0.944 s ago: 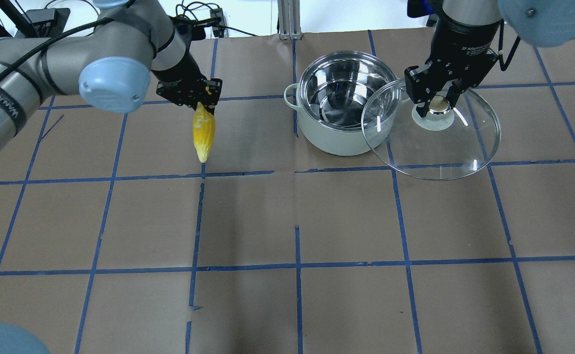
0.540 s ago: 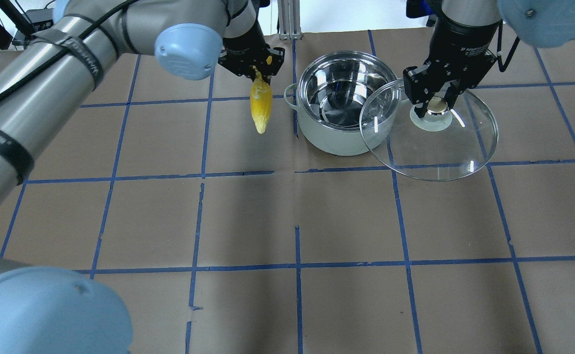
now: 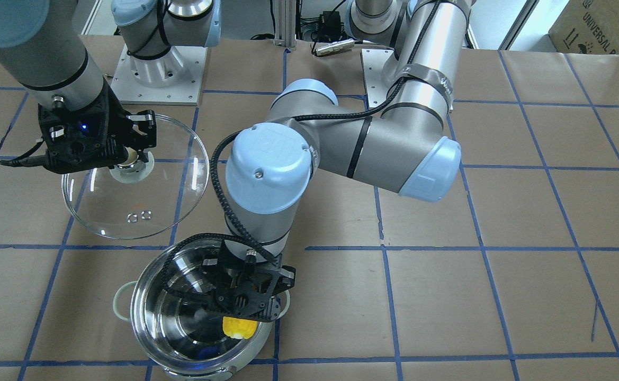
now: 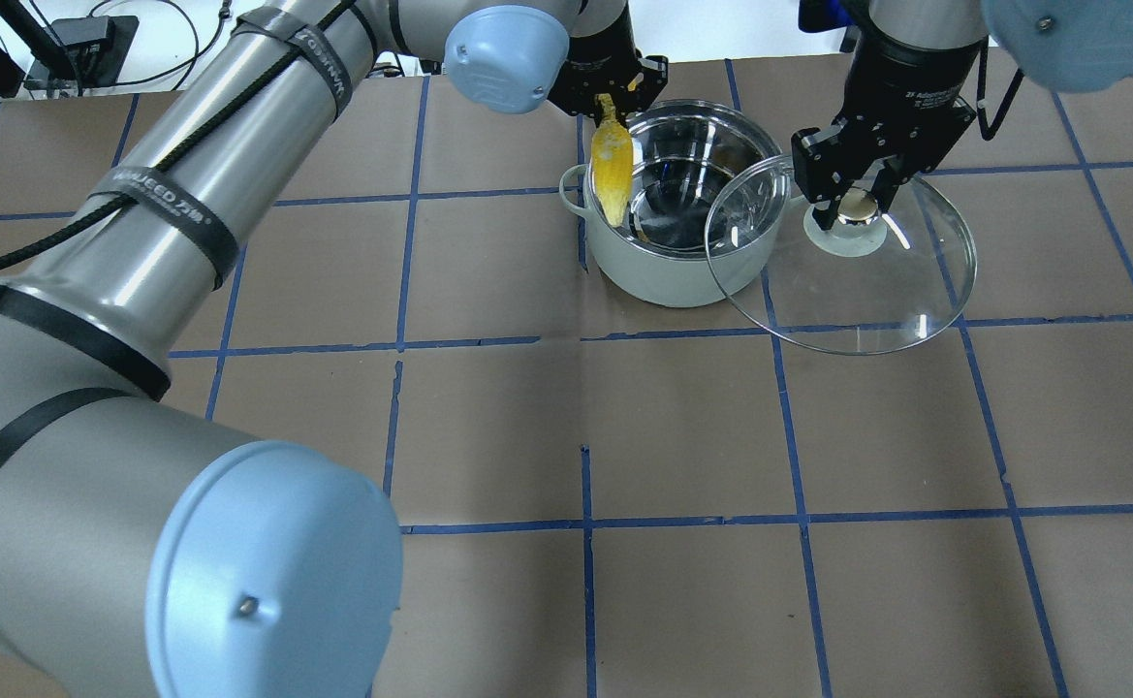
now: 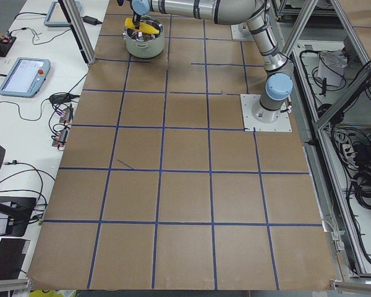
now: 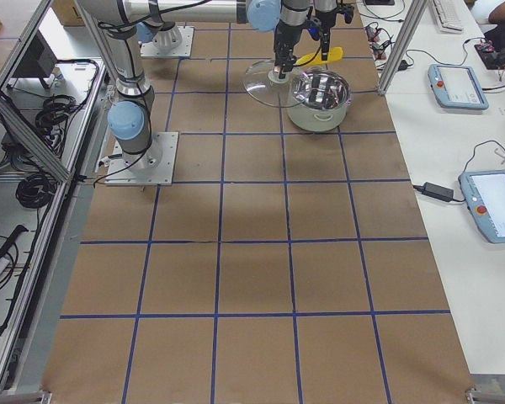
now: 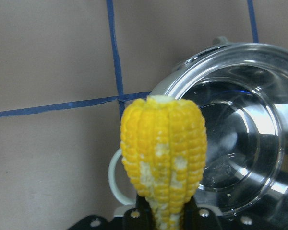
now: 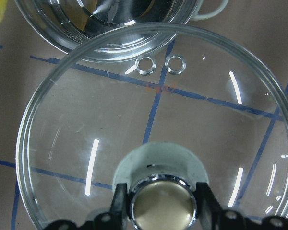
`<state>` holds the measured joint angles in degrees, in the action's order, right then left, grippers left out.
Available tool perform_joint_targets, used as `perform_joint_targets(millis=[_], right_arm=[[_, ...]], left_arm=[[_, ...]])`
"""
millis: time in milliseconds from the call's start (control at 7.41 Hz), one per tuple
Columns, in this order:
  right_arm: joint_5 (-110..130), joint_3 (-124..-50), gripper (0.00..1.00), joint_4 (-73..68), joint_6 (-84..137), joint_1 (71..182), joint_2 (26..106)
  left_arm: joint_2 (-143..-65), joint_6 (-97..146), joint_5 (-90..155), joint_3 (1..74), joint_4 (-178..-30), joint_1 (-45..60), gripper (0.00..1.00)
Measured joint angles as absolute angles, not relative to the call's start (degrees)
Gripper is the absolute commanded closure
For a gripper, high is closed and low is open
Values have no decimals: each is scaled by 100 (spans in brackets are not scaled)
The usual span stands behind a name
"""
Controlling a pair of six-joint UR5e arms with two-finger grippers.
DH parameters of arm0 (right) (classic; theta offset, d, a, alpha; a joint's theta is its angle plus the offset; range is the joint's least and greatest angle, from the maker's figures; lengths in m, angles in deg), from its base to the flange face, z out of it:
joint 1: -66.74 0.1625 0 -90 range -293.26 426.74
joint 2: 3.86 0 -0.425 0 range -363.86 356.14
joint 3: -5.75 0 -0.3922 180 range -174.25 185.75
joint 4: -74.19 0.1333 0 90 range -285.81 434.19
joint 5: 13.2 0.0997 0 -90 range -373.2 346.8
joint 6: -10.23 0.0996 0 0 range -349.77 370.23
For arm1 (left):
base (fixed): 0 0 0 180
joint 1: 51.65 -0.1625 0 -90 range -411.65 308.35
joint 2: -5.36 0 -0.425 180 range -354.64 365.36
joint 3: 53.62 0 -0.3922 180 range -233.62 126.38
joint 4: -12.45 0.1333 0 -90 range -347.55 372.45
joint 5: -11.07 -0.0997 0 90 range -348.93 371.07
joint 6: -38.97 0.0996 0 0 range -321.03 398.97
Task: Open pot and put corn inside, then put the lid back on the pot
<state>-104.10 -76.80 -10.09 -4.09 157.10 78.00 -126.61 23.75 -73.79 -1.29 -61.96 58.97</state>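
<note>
Vs 0.5 s ago: left arm moved the corn from beside the pot (image 4: 671, 276) to over its left rim. Lid (image 4: 847, 305) aloft, right pincer (image 4: 855, 206) clamped on the knob. Corn (image 4: 613, 170) gripped in left pincer (image 4: 614, 95), long axis across pincer, roughly level.

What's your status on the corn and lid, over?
Left claw shut on corn, above pot edge. Right claw shut on lid, held beside pot. Pot open, empty.

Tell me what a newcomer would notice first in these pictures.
The bright yellow corn stands out most, sticking out from the left claw over the rim of the open, shiny pot. Next comes the clear glass lid, gripped at its middle by the right claw, off to the pot's right side.
</note>
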Motion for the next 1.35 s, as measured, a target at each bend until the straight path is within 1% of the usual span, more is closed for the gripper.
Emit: perform_joint_targets(millis=[135,270,540,810,1079,1214,1349], right_arm=[[-10413,-7671,74,-1010,-409,15709,7794],[-10415,-7668,73,-1010,-408,15710,7793],[-10416,-7666,73,-1010,-402,15710,7795],[-10416,-7659,73,-1010,-407,15709,7789],[-10418,-7647,72,-1010,-408,15709,7775],[-10422,-7642,72,-1010,-402,15709,7775],[-10424,-7638,72,-1010,-396,15709,7776]], left_arm=[[-12939,2269,-7406,-469,-6226,5993,54],[-13183,2224,-7449,-705,-6218,6053,1],[-13478,2204,-7567,-866,-6189,6098,0],[-13500,2223,-7599,-856,-6227,6091,0],[-13328,2320,-7589,-774,-6444,5897,0],[-13159,2548,-7597,-651,-6671,5692,0],[-12894,2893,-7615,-381,-6840,5456,0]])
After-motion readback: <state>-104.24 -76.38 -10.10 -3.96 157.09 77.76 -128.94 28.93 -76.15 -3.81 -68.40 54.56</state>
